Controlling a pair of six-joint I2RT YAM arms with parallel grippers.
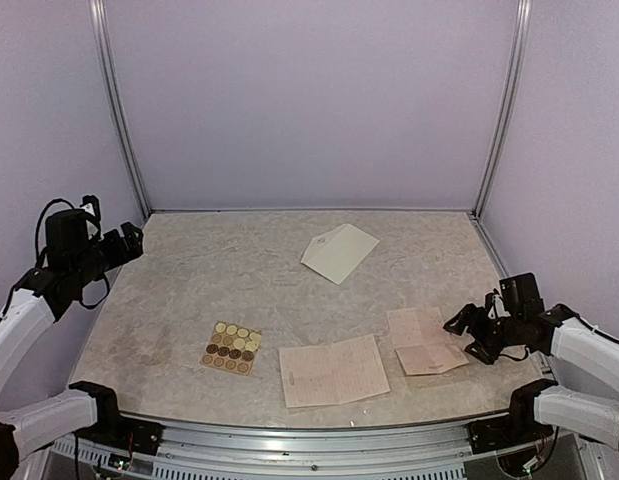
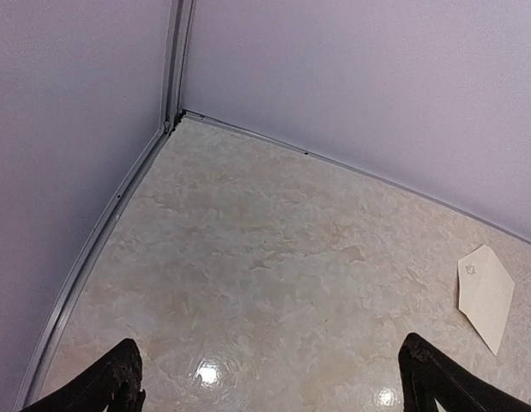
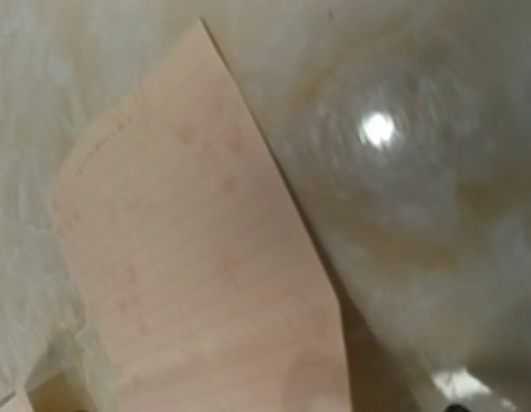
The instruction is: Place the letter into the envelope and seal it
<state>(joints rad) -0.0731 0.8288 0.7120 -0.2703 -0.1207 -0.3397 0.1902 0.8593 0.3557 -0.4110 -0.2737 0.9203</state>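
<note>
1. The envelope lies flat on the bench, toward the far side and a little right of the middle, turned at an angle. Nothing touches it.
2. A large pinkish handwritten sheet lies near the front edge, about the middle.
3. A smaller pinkish sheet lies just to its right, with a narrow gap between the two.
4. A tan card of round stickers sits left of the large sheet, near but apart from it.
5. The left hand hangs raised over the left edge of the bench, well apart from the envelope. Its fingers stand wide apart with nothing between them.
6. The right hand is low at the right edge of the smaller sheet, fingers apart. Whether they touch the paper cannot be told.
7. The right wrist view is blurred, with the smaller sheet filling about a third of it.
</note>
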